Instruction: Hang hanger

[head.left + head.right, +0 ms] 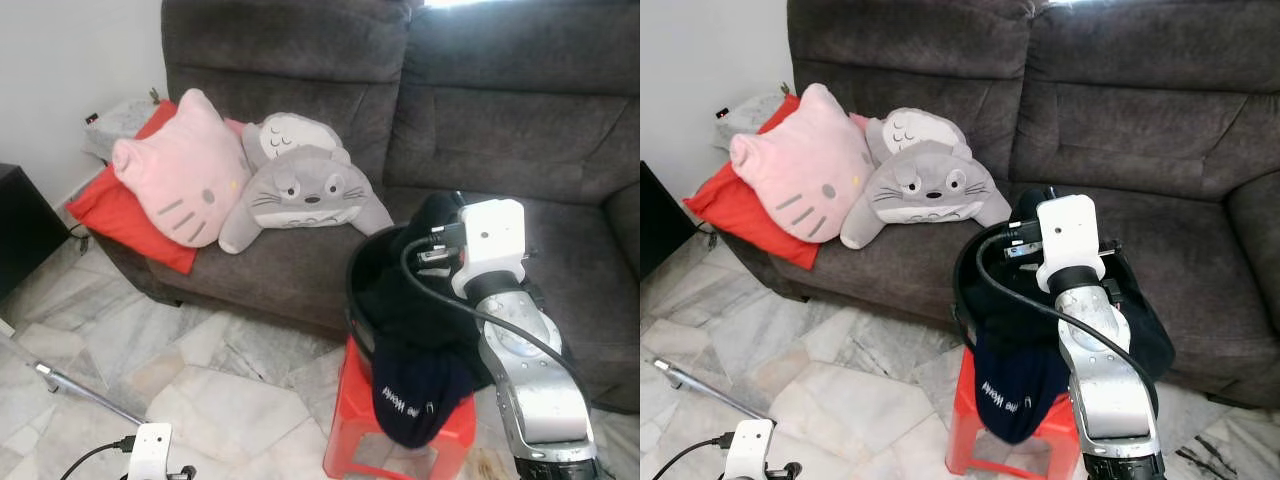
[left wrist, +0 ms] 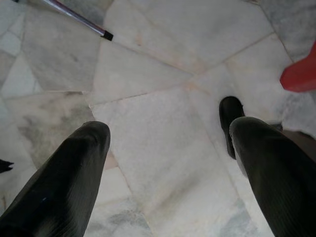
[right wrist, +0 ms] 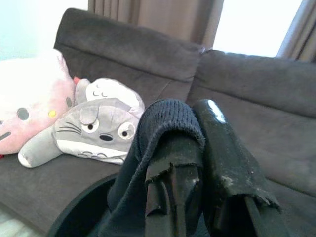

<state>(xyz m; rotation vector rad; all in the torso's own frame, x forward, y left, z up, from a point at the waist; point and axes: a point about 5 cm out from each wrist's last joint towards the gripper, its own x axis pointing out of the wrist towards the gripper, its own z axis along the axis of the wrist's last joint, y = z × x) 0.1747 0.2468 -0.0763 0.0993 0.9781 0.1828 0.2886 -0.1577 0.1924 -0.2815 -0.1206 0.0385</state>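
No hanger can be made out in any view; the nearest thing to the job is the dark navy garment [image 3: 163, 128], a fold of which is pinched between the two fingers of the right gripper [image 3: 195, 123] and lifted above the black basket [image 1: 365, 275] that sits on a red stool [image 1: 345, 445] in front of the grey sofa [image 1: 1140, 130]. More dark clothing fills the basket, and a navy piece with white lettering [image 1: 410, 400] hangs over its rim down the stool's front. My worry is that the pinch takes only a thin ribbed edge, so the cloth may slip out as the arm rises, or the rest of the pile may drag along and tip the basket off the small stool. Any hanger could be buried under the clothes, which I cannot confirm. Behind, a grey plush [image 1: 305, 195], a pink cat cushion [image 1: 180, 175] and a red cushion [image 1: 120, 215] lie on the seat, well apart from the arm. The left gripper [image 2: 168, 143] hangs idle over the marble floor [image 2: 163, 59] with its fingers spread and nothing between them; a metal pole [image 1: 85, 392] lies nearby and could be tripped over.
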